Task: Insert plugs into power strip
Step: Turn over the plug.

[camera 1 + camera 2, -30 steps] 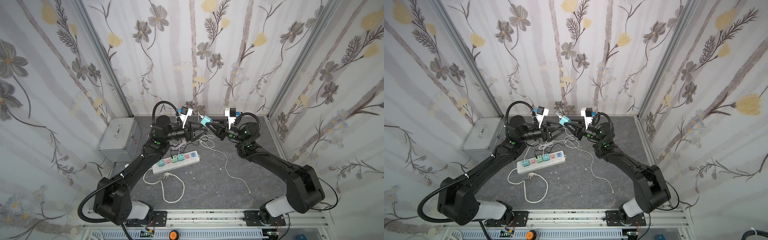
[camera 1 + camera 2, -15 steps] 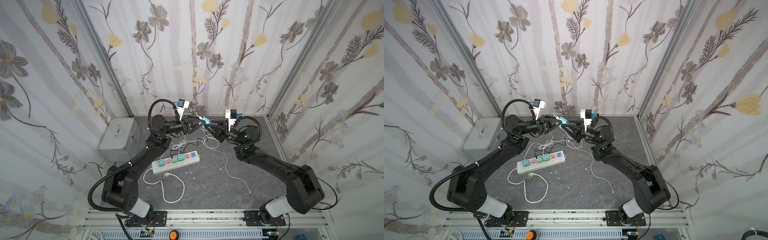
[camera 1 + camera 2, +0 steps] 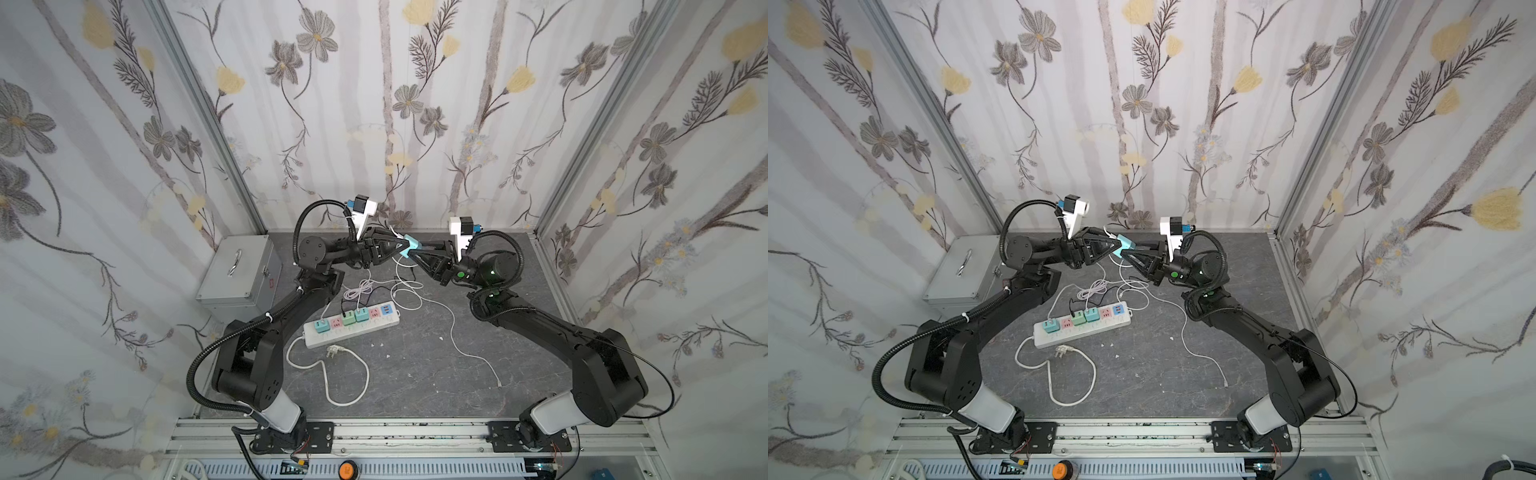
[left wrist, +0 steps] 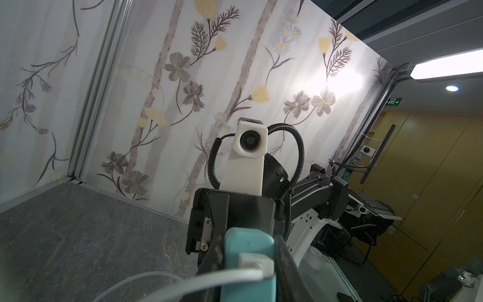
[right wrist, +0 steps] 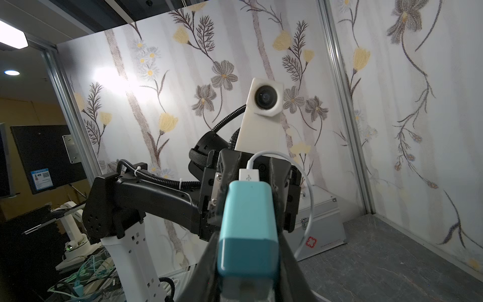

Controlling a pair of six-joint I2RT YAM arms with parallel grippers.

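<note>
A grey metal case (image 3: 239, 270) with a handle stands left of centre on the dark stone-look floor (image 3: 419, 374), against floral wallpaper (image 3: 374, 104). An orange knob (image 3: 345, 471) sits bottom centre.

Teal cube plug (image 3: 409, 242) aloft with white USB cable (image 4: 209, 280) trailing, three more plugs (image 3: 348, 319), teal, mint, teal, seated in white power strip (image 3: 353, 331) lying slantwise on bench (image 3: 415, 374).

A robot test cell inside an office building: two black arms (image 3: 291, 316) mounted on an aluminium rail (image 3: 415, 432) at a grey desk (image 3: 415, 365), boxed in by flower-papered panels (image 3: 374, 124) on metal posts (image 3: 210, 124). Past the open side show wooden doors (image 4: 431, 162), a ceiling light (image 4: 447, 68) and a green exit sign (image 4: 394, 101).
</note>
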